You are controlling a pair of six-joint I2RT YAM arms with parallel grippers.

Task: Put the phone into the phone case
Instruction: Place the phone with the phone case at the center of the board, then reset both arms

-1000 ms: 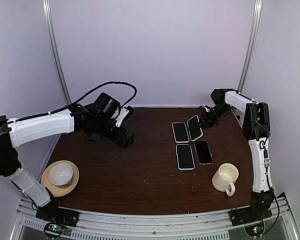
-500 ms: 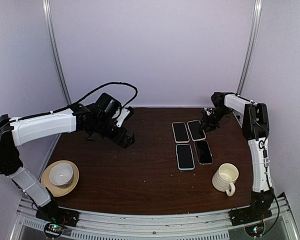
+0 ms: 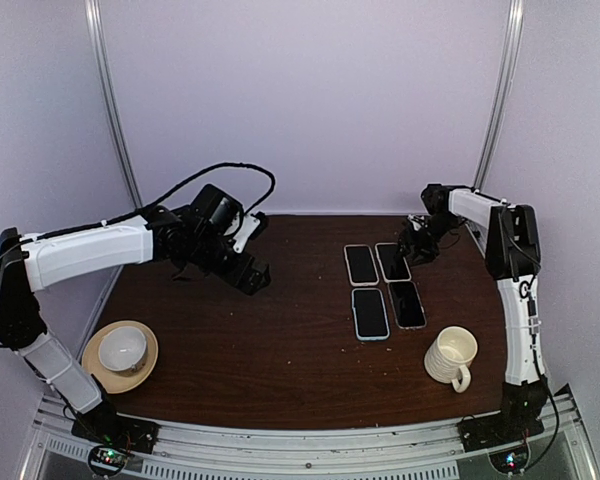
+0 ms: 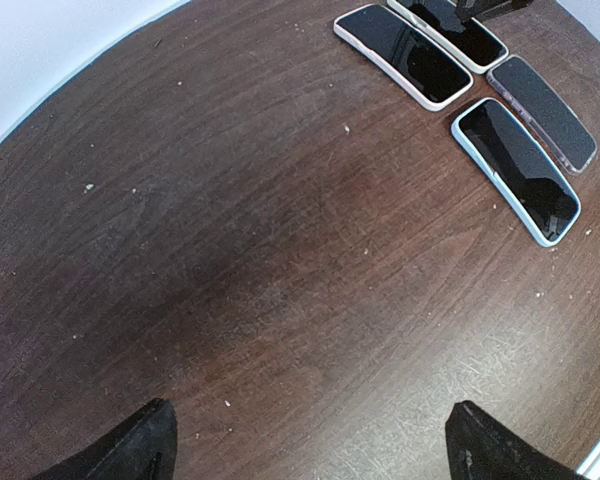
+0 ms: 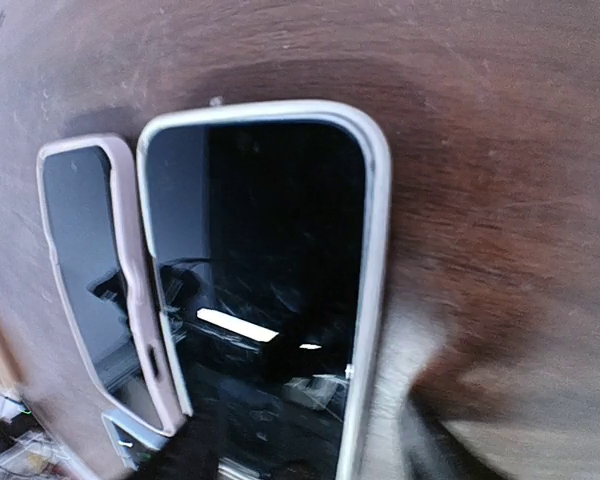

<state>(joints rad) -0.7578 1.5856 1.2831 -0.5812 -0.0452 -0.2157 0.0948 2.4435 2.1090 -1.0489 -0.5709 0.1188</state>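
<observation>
Four phones lie in a two-by-two block right of centre. The back right phone [image 3: 391,260] lies flat inside a pale grey phone case [image 5: 372,250]; its dark screen [image 5: 270,290] fills the right wrist view. My right gripper [image 3: 417,244] is at that phone's right side, low over the table. It [image 5: 320,445] is open, its blurred fingers [image 5: 195,450] standing apart about the phone's middle and holding nothing. My left gripper [image 3: 248,278] hovers left of centre, well away from the phones. It [image 4: 315,460] is open and empty over bare wood.
The other phones are a pale-cased one [image 3: 360,264] at the back left, a light blue-cased one [image 3: 369,313] at the front left and a clear-cased one [image 3: 408,304] at the front right. A cream mug [image 3: 452,357] stands near the front right. A bowl on a saucer [image 3: 123,350] sits front left.
The back right phone was tilted up in my right gripper; it now lies flat in its case and the gripper has opened off it. The left arm has hardly moved.
</observation>
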